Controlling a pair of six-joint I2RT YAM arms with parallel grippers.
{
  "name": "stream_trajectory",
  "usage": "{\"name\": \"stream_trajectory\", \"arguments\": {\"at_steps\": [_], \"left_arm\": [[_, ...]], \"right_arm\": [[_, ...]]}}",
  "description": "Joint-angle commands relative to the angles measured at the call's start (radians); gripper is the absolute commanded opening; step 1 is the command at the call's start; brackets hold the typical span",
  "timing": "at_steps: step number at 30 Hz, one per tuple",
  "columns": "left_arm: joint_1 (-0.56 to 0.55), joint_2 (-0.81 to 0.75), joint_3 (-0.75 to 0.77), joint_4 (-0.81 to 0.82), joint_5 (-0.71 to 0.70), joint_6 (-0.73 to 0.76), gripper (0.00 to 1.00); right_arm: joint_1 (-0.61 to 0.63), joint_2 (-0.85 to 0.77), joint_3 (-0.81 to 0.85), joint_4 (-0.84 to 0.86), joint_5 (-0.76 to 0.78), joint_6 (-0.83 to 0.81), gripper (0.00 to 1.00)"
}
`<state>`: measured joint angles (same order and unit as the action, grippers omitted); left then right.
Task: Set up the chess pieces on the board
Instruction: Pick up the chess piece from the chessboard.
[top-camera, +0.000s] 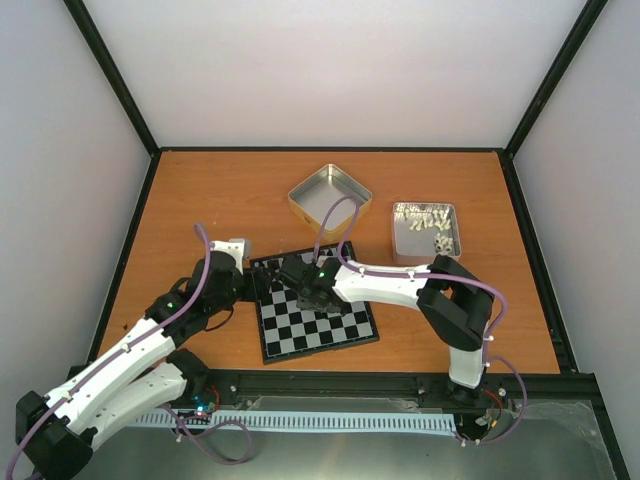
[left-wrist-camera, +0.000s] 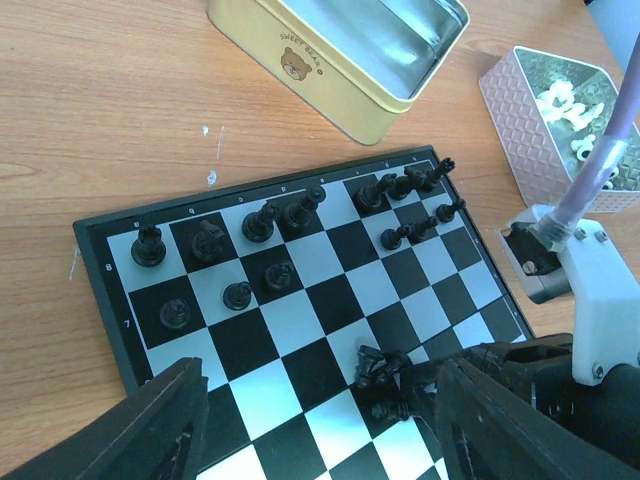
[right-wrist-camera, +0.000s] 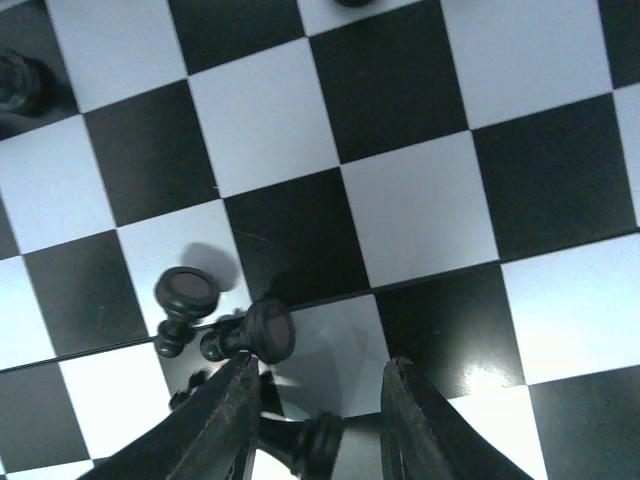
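Note:
The board (top-camera: 340, 335) lies in front of both arms and fills the left wrist view (left-wrist-camera: 260, 350). Several black chess pieces (left-wrist-camera: 262, 222) stand on its two far rows, with more bunched at the far right corner (left-wrist-camera: 405, 185). A few black pieces lie tipped over mid-board (left-wrist-camera: 383, 368), right at my right gripper (top-camera: 308, 292). In the right wrist view that gripper (right-wrist-camera: 320, 395) is open just above the squares, with two fallen pieces (right-wrist-camera: 250, 335) beside its left finger and another (right-wrist-camera: 310, 440) lying low between the fingers. My left gripper (left-wrist-camera: 320, 430) is open and empty over the board's far left corner.
An empty yellow tin (top-camera: 330, 200) stands behind the board, also in the left wrist view (left-wrist-camera: 330, 60). A patterned tin (top-camera: 425, 232) holding pale whitish pieces sits at the right, also in the left wrist view (left-wrist-camera: 555, 110). Black frame rails edge the wooden table.

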<state>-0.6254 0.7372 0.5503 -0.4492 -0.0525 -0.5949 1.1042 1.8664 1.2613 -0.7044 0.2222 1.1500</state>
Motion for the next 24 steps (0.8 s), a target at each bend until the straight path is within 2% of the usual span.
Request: {"name": "stream_trajectory", "arguments": {"at_steps": [1, 9, 18, 24], "left_arm": [[0.005, -0.006, 0.0, 0.032, -0.019, -0.02, 0.64], [0.004, -0.004, -0.002, 0.028, -0.038, -0.027, 0.67], [0.004, -0.001, -0.003, 0.027, -0.042, -0.028, 0.67], [0.004, -0.006, 0.0, 0.017, -0.051, -0.036, 0.67]], "right_arm": [[0.013, 0.015, 0.022, -0.054, 0.027, 0.046, 0.34], [0.014, -0.001, 0.015, -0.044, -0.009, 0.011, 0.35], [0.014, -0.032, -0.005, -0.01, -0.063, -0.05, 0.41], [0.02, -0.044, 0.005, -0.012, -0.047, -0.092, 0.42]]}}
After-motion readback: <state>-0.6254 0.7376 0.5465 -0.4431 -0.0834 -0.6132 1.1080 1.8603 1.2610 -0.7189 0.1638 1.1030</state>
